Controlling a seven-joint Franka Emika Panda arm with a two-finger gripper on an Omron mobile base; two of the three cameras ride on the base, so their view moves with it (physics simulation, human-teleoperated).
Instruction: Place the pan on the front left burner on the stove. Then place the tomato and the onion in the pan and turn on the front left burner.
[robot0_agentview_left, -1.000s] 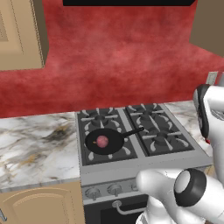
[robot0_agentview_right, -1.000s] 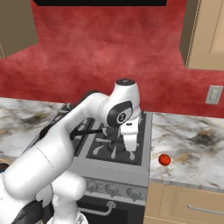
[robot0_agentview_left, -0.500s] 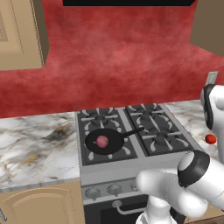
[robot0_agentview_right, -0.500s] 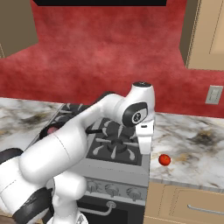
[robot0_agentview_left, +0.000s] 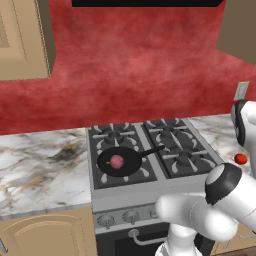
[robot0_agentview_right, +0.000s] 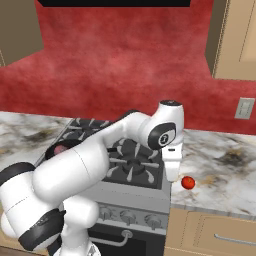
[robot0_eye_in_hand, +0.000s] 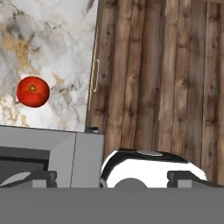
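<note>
The black pan (robot0_agentview_left: 119, 162) sits on the front left burner (robot0_agentview_left: 141, 174) of the stove (robot0_agentview_left: 175, 150), handle pointing back right. The pink-mauve onion (robot0_agentview_left: 116, 161) lies in the pan. The red tomato (robot0_agentview_right: 188, 182) rests on the marble counter just right of the stove, also seen as the tomato (robot0_eye_in_hand: 33, 91) and the tomato (robot0_agentview_left: 241, 159). My gripper (robot0_agentview_right: 171, 176) hangs pointing down over the stove's right edge, a little left of and above the tomato. In the hand view the gripper (robot0_eye_in_hand: 114, 178) is open, its fingertips (robot0_eye_in_hand: 41, 176) wide apart with nothing between them.
Marble counters flank the stove: the left counter (robot0_agentview_left: 40, 170) and the right counter (robot0_agentview_right: 225, 165). Knobs (robot0_agentview_left: 131, 216) and the oven handle (robot0_agentview_left: 145, 239) run along the stove front. A wall outlet (robot0_agentview_right: 244, 107) sits behind the right counter. Wooden floor (robot0_eye_in_hand: 166, 78) lies past the counter edge.
My arm has swung right from above the stove's middle to its right edge, closer to the tomato. Pan, onion and tomato have stayed put. The gripper stays open.
</note>
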